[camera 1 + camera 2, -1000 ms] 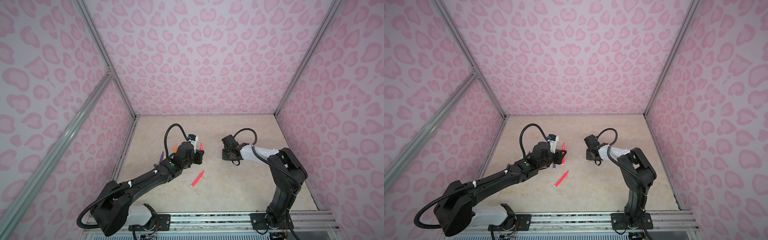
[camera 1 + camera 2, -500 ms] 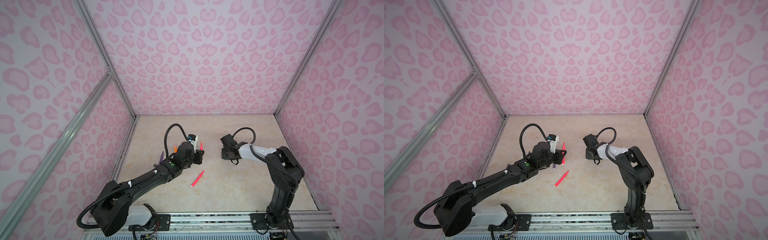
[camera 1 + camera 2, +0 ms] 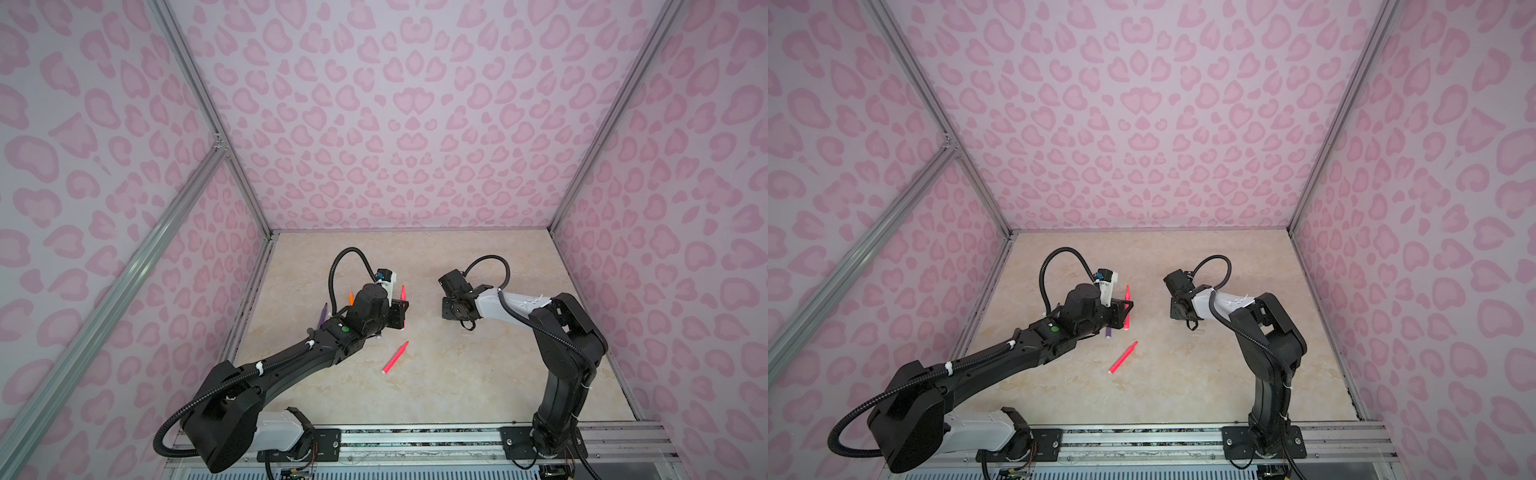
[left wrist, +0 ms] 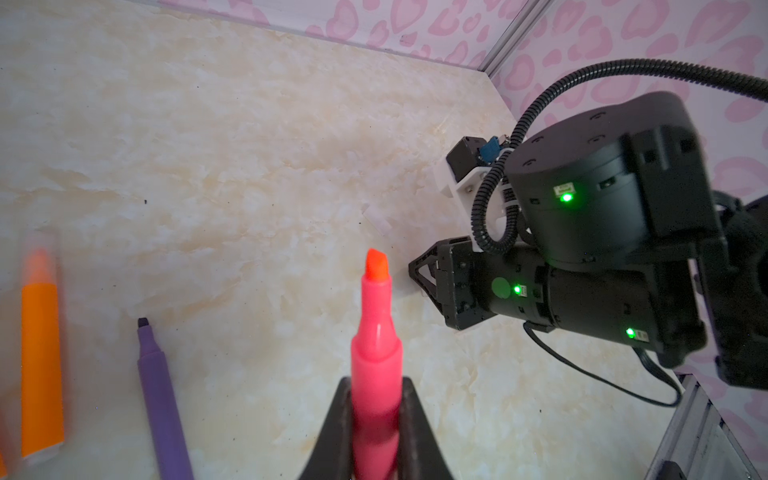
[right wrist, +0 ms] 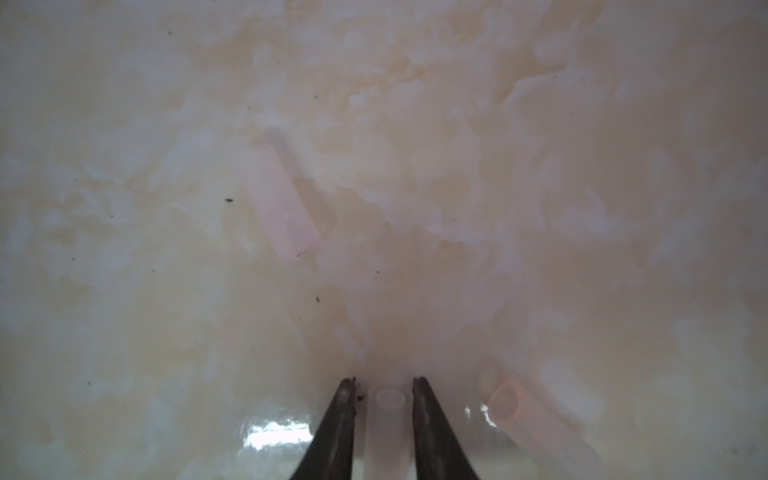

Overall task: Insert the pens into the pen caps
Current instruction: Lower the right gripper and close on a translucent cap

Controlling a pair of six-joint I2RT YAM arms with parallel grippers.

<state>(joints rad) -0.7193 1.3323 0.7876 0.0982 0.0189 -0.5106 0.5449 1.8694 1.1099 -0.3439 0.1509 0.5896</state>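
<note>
My left gripper is shut on a pink-red pen, whose tip points up and away; both top views show this pen upright. Low over the table's middle, my right gripper has its jaws part open around a clear pen cap that lies on the table. Two more faint pen caps lie close by. A second pink-red pen lies loose in front of the left gripper. A purple pen and an orange pen lie beside the left arm.
The marble-look table is boxed in by pink patterned walls. A metal rail with both arm bases runs along the front edge. Another faint pen cap lies between the two grippers.
The right gripper has edged slightly left and its jaws have narrowed around the cap. The left arm and its pen have not moved.
</note>
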